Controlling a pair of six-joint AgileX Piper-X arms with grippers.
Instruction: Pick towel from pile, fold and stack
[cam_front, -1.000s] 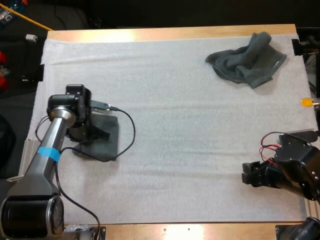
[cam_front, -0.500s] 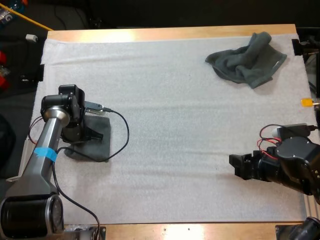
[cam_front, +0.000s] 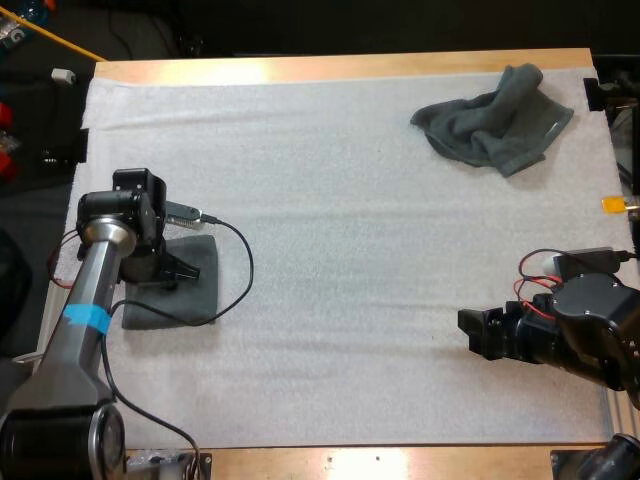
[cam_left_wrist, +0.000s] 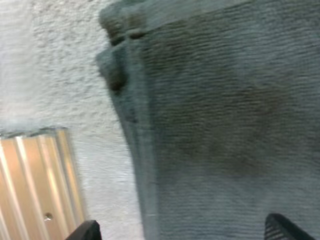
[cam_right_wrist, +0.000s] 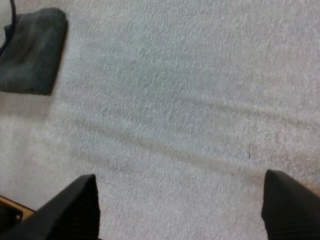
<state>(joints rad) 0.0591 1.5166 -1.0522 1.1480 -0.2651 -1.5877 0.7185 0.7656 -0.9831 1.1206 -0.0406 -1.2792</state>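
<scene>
A folded dark grey-green towel (cam_front: 185, 290) lies flat on the white mat (cam_front: 340, 230) near its left side. My left gripper (cam_front: 168, 272) hovers right over it. In the left wrist view the folded towel (cam_left_wrist: 220, 125) shows its layered edge, and my left gripper (cam_left_wrist: 182, 230) has its fingers (cam_left_wrist: 85, 231) wide apart, open, holding nothing. A crumpled towel (cam_front: 495, 128) sits at the far right corner of the mat. My right gripper (cam_front: 478, 335) is high over bare mat at the near right. It stands open (cam_right_wrist: 182, 210), and the folded towel (cam_right_wrist: 30, 50) lies far ahead of it.
The table's wooden edge (cam_front: 340, 67) runs along the far side. A metal rail (cam_left_wrist: 35, 185) lies just off the mat beside the folded towel. Bare mat spreads between the two towels.
My left gripper carried the folded towel a little leftward and nearer, then opened and let it go. My right gripper moved left over the mat, then stopped.
</scene>
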